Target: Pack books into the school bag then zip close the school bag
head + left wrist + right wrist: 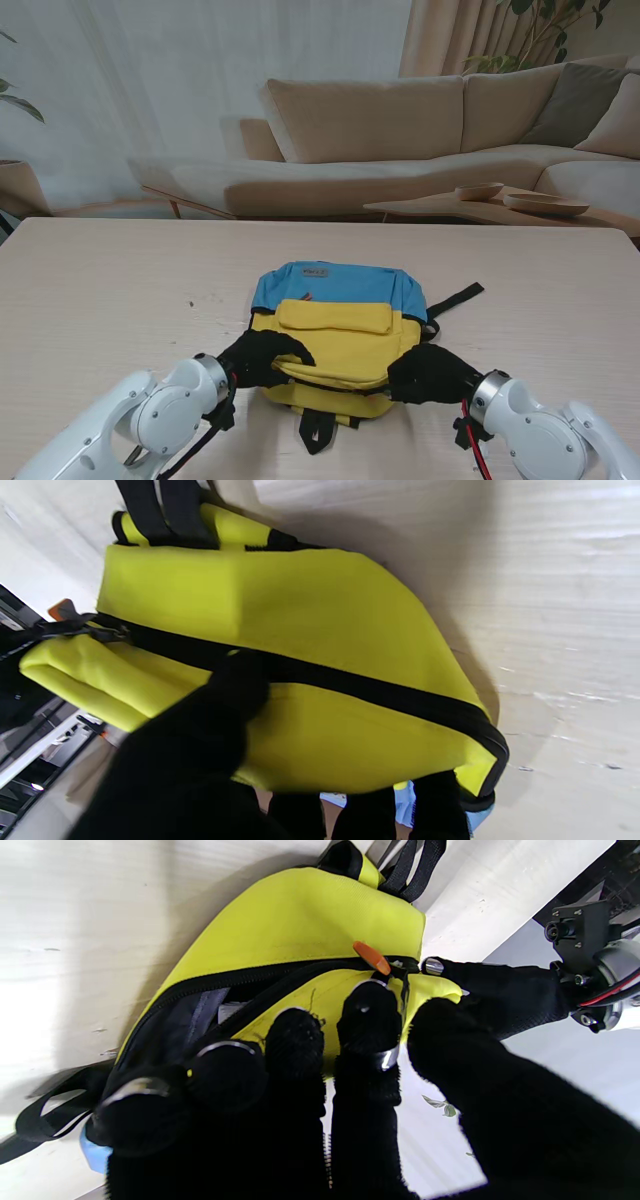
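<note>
Bracing the school bag [340,335], flat on the counter [100,300] w/ its opening toward the robot, left hand [258,358] closes around the bag's left corner while right hand [430,373] grips fabric by the orange zip pull [371,958], zip part-open.

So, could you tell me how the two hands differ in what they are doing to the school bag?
The left hand is closing on the school bag at its left end, where the zip is closed. The right hand grips the right end, where the zip gapes open, near the orange zip pull. Both wear black gloves.
</note>
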Robot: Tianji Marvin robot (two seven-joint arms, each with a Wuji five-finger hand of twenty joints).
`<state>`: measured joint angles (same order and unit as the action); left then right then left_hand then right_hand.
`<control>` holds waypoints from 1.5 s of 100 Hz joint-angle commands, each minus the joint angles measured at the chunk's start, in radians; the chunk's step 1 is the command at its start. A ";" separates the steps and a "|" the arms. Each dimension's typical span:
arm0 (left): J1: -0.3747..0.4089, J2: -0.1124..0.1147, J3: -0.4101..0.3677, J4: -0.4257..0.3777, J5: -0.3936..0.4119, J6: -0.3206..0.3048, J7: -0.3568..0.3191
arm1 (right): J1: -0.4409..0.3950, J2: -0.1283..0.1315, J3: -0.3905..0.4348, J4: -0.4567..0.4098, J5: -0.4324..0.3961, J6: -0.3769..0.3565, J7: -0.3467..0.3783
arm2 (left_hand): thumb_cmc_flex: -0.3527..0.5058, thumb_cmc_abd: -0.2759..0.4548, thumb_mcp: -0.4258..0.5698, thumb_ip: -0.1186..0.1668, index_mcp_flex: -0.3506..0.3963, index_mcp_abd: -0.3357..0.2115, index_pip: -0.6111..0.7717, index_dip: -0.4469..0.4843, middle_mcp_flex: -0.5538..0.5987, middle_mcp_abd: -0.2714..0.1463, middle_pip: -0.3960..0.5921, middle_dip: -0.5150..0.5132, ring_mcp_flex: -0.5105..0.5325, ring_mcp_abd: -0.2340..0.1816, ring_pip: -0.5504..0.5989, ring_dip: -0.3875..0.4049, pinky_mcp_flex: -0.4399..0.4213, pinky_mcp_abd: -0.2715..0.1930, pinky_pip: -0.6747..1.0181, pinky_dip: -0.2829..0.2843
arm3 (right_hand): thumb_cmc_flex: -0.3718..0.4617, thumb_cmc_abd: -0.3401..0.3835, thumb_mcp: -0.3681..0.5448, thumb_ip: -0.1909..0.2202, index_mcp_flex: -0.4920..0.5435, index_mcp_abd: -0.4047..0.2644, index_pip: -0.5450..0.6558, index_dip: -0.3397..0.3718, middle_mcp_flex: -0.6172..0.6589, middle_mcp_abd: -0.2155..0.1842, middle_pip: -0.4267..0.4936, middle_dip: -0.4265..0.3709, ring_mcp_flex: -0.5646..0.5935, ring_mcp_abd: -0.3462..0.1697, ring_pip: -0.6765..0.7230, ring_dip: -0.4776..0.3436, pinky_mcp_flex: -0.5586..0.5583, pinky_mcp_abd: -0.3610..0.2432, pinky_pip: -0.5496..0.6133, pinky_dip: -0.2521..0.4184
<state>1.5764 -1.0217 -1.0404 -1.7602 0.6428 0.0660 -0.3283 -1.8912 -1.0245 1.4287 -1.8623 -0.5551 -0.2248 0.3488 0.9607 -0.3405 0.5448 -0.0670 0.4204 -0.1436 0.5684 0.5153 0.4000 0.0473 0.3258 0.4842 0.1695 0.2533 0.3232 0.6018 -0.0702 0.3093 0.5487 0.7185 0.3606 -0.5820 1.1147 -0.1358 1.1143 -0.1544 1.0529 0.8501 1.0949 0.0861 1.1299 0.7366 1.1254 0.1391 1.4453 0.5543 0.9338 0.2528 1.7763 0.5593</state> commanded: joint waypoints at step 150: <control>0.125 0.002 -0.157 -0.041 0.053 -0.087 -0.058 | 0.520 -0.063 -0.162 0.497 0.093 0.303 -0.155 | 0.330 0.096 -0.218 -0.018 0.299 -0.010 0.448 0.643 0.435 0.059 0.143 0.594 0.206 0.093 0.288 0.095 0.061 0.093 0.421 -0.067 | -0.103 0.106 -0.072 0.059 0.113 -0.008 0.201 0.393 -0.025 -0.059 0.132 0.227 -0.064 0.005 0.097 0.070 -0.103 0.050 0.052 0.025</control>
<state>1.6907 -1.0287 -1.1955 -1.7985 0.6953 -0.0238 -0.3532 -1.3858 -1.0745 1.2727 -1.3720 -0.4622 0.0688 0.1838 1.2040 -0.3166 0.2763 -0.0821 0.5987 -0.1328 0.8026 1.0138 0.7749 0.1018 0.4300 1.0597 0.3899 0.3371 0.6180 0.6883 0.0138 0.3757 0.9533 0.6658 0.2996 -0.4925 1.0628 -0.0800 1.2283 -0.1671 1.2070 1.2022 1.0912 0.0598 1.2316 0.9474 1.0778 0.1411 1.5079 0.6053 0.8355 0.2854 1.7764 0.5708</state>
